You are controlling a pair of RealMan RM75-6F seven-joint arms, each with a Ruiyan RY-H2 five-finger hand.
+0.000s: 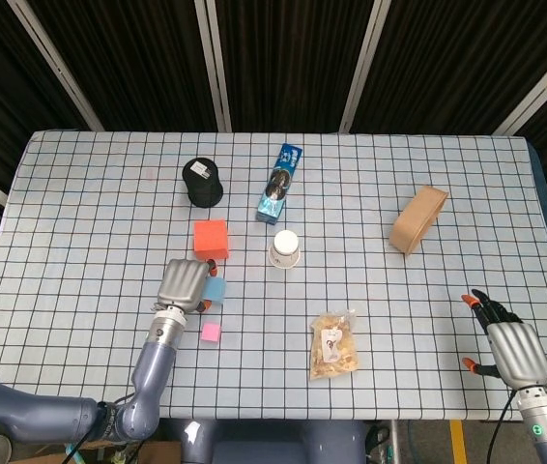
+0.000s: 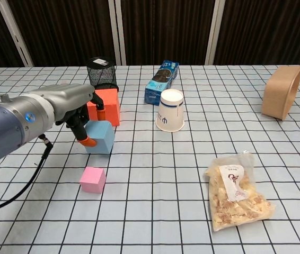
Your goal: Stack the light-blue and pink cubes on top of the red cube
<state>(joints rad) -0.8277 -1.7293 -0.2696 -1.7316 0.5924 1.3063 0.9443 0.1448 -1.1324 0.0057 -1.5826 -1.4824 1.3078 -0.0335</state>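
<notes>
On the left of the white checked tablecloth [image 1: 80, 213], we see the left hand [image 2: 68, 103] gripping the light-blue foam cube [image 2: 100, 137], its orange-tipped fingers [image 2: 88, 141] curled against the cube's near and far faces; whether the cube rests on the cloth or is raised off it we cannot tell. Just behind it, touching or nearly so, stands the red cube [image 2: 106, 105], and nearer to us, a little apart on the cloth, lies the small pink cube [image 2: 93, 180]. Behind the red cube we find a black wire-mesh cup [image 2: 102, 72] standing upside down. Toward the middle, a blue rectangular carton [image 2: 161, 81] lies on its side, and just in front of it a white paper cup [image 2: 170, 110] sits upside down. Nearer the front edge lies a clear plastic bag of pale snacks [image 2: 236, 190] with a white label. Further right, a tan rounded box [image 2: 282, 98] lies tipped on its side. At the far right, over the table near its edge in the head view, our right hand [image 1: 510, 343] holds nothing, its fingers spread apart.
</notes>
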